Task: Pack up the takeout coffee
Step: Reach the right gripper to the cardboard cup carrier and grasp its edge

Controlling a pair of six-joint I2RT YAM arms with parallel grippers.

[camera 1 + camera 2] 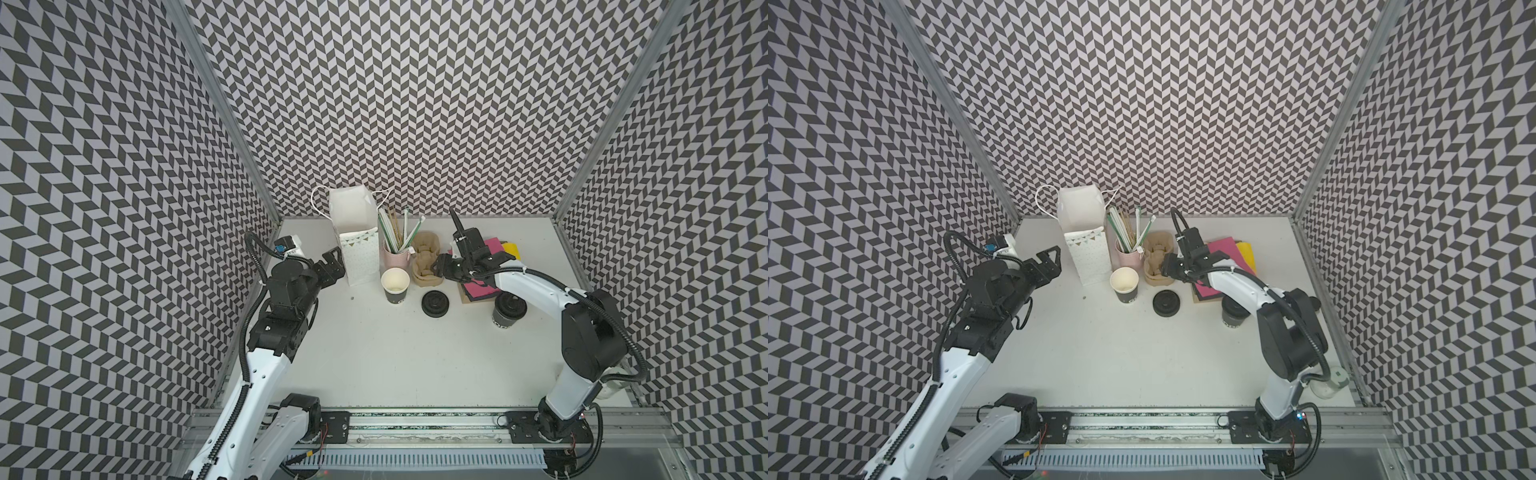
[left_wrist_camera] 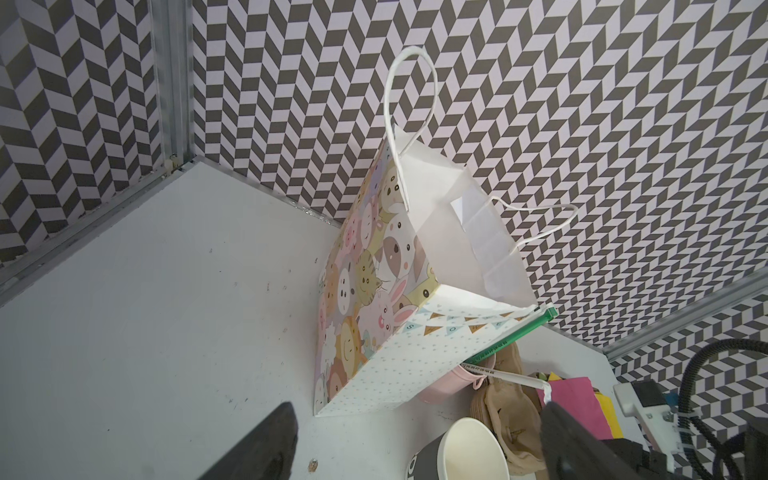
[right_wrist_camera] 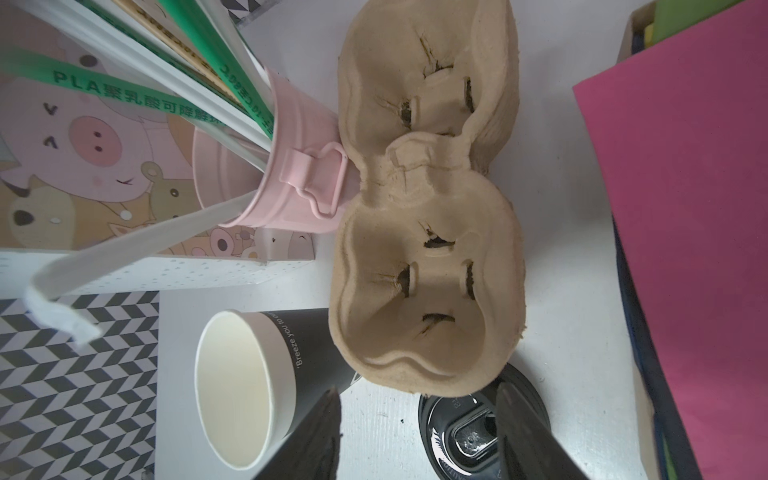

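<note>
Hovering at the near rim of the pulp carrier (image 3: pixel 428 291), right end effector (image 3: pixel 417 386) half-spread, empty; pinch that rim only, clear of the loose lid (image 3: pixel 453 419). Takeout coffee (image 1: pixel 509 307) stands upright on the counter (image 1: pixel 395 353) by that arm; left end effector (image 1: pixel 332 262) wide.

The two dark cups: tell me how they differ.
The open cup has no lid and shows a cream inside; the lidded cup wears a black lid. The open cup stands by the bag; the lidded cup stands by the pink paper. Both are dark and upright.
</note>
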